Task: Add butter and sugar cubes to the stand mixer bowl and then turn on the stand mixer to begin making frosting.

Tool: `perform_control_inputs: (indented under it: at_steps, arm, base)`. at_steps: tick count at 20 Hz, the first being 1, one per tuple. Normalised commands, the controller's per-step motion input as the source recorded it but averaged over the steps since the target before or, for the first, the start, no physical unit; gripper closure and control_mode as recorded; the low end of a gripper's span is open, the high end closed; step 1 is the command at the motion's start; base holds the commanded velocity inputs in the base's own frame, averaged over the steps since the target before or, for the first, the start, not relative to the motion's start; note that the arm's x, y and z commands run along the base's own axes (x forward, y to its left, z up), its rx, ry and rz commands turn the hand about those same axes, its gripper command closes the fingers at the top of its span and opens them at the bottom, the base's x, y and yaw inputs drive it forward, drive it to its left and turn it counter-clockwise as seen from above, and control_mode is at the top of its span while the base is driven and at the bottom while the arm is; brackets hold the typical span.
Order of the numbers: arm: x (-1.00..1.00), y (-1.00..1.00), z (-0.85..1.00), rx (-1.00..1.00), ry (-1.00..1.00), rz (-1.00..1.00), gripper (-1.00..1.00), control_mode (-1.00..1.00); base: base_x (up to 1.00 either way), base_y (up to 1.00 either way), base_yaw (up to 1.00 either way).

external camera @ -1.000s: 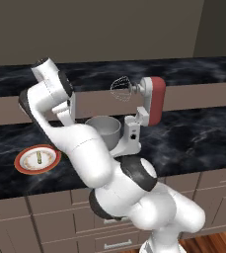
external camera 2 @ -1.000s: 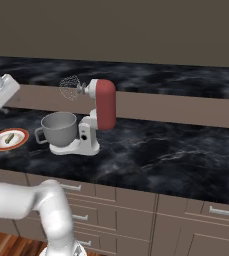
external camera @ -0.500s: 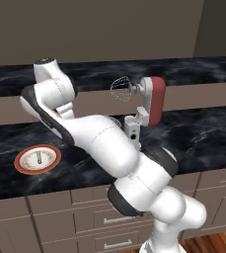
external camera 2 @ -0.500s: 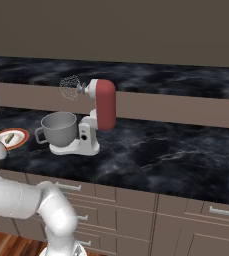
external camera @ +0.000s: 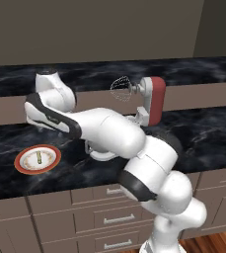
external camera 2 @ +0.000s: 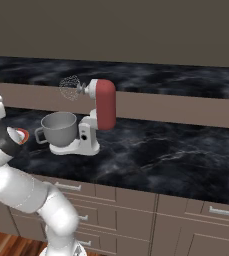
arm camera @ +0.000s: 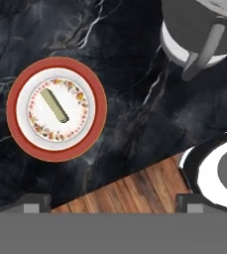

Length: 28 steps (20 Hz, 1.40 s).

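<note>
The butter (arm camera: 54,105) is a thin pale stick lying on the orange-rimmed plate (arm camera: 92,130), seen from above in the hand view. My gripper (arm camera: 113,202) hangs high over the counter's front edge near the plate, open and holding nothing. The grey stand mixer bowl (external camera 2: 60,127) sits on the stand mixer's white base (external camera 2: 81,146), its loop handle (arm camera: 204,47) pointing toward the plate. The stand mixer (external camera 2: 105,102) has its dark red head tilted up, with the wire whisk (external camera 2: 70,87) above the bowl. In the left base view the plate (external camera: 23,165) and butter (external camera: 39,158) lie left of my arm, which hides the bowl. The sugar cubes are out of view.
The black marble counter (external camera: 208,133) runs left to right, with a raised brown ledge (external camera 2: 176,107) behind it. Cabinet drawers (external camera: 109,220) sit below the front edge. Wooden floor (arm camera: 135,191) shows past the counter edge in the hand view.
My arm's elbow has swung right and higher across the counter and now covers the bowl in the left base view. The gripper stays open. Plate, butter and mixer have not moved.
</note>
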Motion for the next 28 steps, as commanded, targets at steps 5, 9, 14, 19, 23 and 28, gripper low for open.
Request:
perform_control_inputs:
  at_steps: [5,9,14,19,23,28]
  arm:
    - [0.3,0.4,-0.21,-0.07,0.09,0.18,-1.0,-1.0]
    - [0.29,0.38,-0.3,-0.09,0.03,0.11,-1.0,-1.0]
    - [0.47,0.19,-0.44,-0.12,0.0,0.06,-1.0,-1.0]
    - [0.36,0.0,-0.35,-0.07,0.08,0.08,-1.0,-1.0]
    - [0.24,0.0,-0.29,0.0,0.16,0.21,-1.0,-1.0]
    - [0.11,0.03,-0.29,0.0,0.12,0.29,-1.0,-1.0]
  base:
    - [0.0,0.0,0.0]
    - [0.0,0.0,0.0]
    - [0.0,0.0,0.0]
    - [0.0,0.0,0.0]
    - [0.0,0.0,0.0]
    - [0.0,0.0,0.0]
